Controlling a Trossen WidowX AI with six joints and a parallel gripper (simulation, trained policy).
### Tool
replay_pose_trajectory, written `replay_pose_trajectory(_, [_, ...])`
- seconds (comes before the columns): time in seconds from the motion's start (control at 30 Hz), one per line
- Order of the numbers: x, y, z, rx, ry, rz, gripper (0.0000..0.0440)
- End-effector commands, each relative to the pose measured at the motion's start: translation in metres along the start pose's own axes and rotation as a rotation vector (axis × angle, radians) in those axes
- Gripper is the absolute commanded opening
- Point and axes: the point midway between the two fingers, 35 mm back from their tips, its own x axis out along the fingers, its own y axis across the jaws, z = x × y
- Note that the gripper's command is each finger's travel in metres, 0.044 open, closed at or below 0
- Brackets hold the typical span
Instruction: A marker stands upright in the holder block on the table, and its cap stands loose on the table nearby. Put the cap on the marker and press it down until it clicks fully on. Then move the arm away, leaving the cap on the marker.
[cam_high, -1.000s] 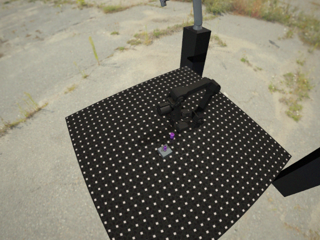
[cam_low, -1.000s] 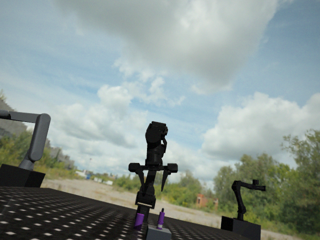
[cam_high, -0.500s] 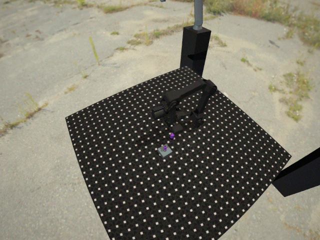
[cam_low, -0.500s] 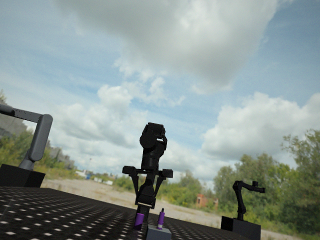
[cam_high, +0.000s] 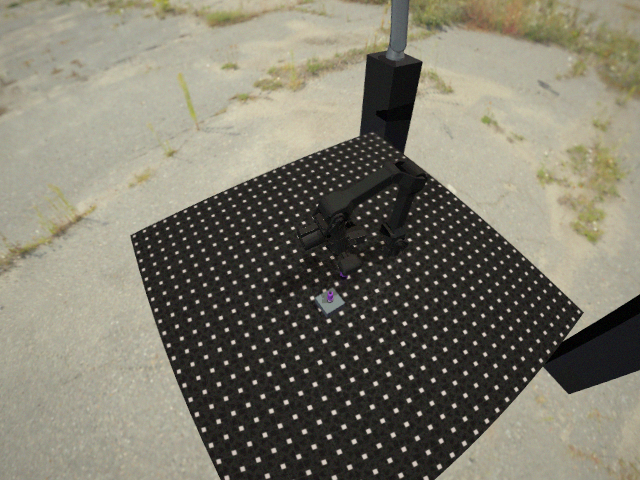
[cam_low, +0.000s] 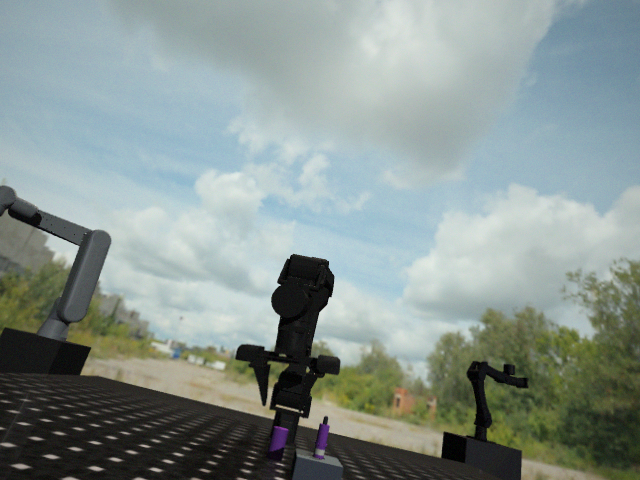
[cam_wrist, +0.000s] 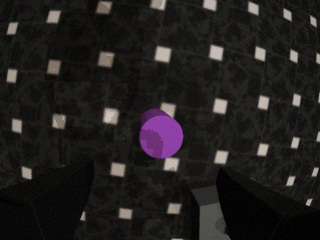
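The wrist view showed the tool (cam_high: 338, 255) (cam_low: 287, 400) (cam_wrist: 156, 172) pointing downward, fingers spread, above the purple cap (cam_high: 342, 275) (cam_low: 278, 441) (cam_wrist: 161, 136). Its exact height seemed unclear.

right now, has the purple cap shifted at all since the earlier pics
No. In the exterior view, the purple cap stands at the same spot beside the holder block, with no visible shift either way.
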Motion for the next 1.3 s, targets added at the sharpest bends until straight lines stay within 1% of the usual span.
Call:
replay_pose_trajectory(0.0, [0.011,0.002,0.002,-0.005,-0.034,0.012,0.0308])
replay_pose_trajectory(0.3, [0.033,0.002,0.005,-0.02,-0.08,0.031,0.0297])
replay_pose_trajectory(0.57, [0.052,0.002,0.008,-0.036,-0.101,0.045,0.028])
replay_pose_trajectory(0.77, [0.061,0.001,0.008,-0.051,-0.099,0.06,0.0272])
replay_pose_trajectory(0.93, [0.065,0.001,0.008,-0.063,-0.089,0.073,0.0251])
replay_pose_trajectory(1.0, [0.065,0.001,0.008,-0.067,-0.082,0.078,0.0231])
replay_pose_trajectory(1.03, [0.065,0.001,0.007,-0.069,-0.077,0.081,0.021])
replay_pose_trajectory(1.2, [0.06,0.0,0.009,-0.079,-0.059,0.091,0.0079])
replay_pose_trajectory(1.23, [0.058,0.0,0.007,-0.08,-0.047,0.09,0.0065])
replay_pose_trajectory(1.27, [0.055,0.0,0.005,-0.081,-0.035,0.093,0.006])
